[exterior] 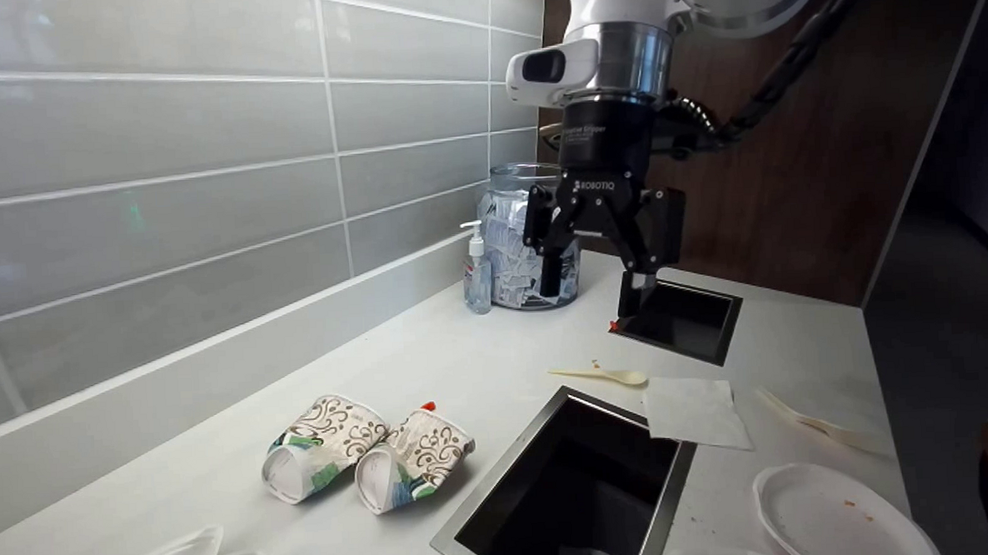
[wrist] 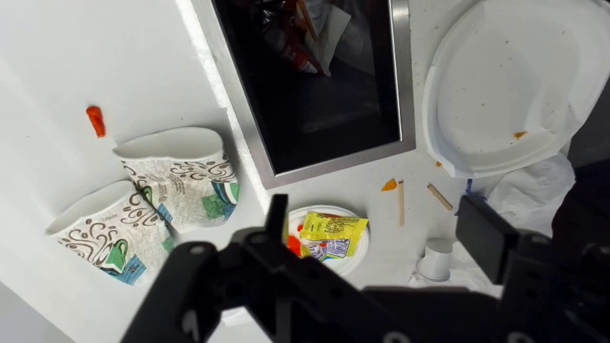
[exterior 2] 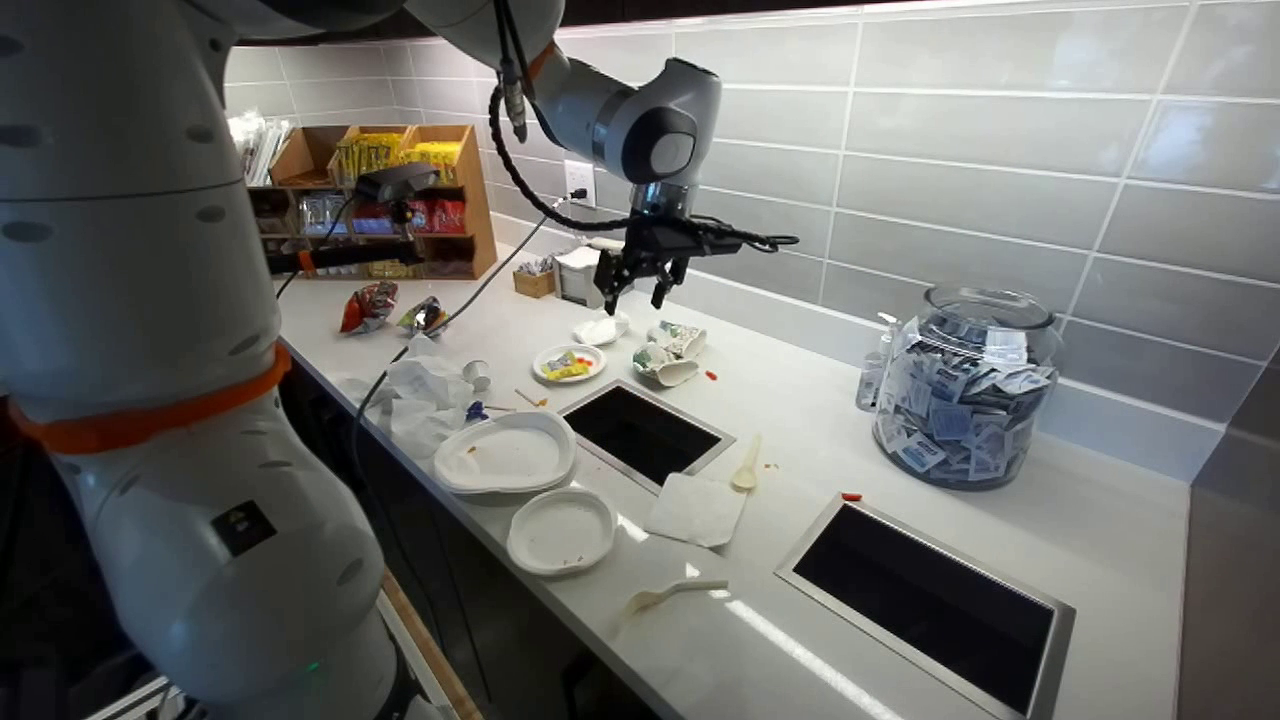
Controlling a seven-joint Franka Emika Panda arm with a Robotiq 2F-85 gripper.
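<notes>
My gripper (wrist: 376, 216) is open, its black fingers wide apart and nothing held between them. In both exterior views the gripper (exterior: 591, 294) hangs in the air above the white counter. Beneath it in the wrist view lies a small white plate (wrist: 360, 247) with a yellow wrapper (wrist: 333, 233) and red bits on it; the left finger hides part of the plate. Two crushed paper cups (wrist: 181, 190) lie side by side to the left. Close by is a metal-rimmed bin opening (wrist: 405, 85), with rubbish (wrist: 305, 43) visible inside.
A large plate (wrist: 505, 95), crumpled napkins (exterior 2: 425, 390), a tiny white cup (wrist: 436, 259) and wooden stick pieces (wrist: 400, 202) lie around. Further off are a spoon (exterior 2: 745, 465), a flat napkin (exterior 2: 695, 510), another bin opening (exterior 2: 930, 590), a packet-filled jar (exterior 2: 960, 400) and a pump bottle (exterior: 477, 274).
</notes>
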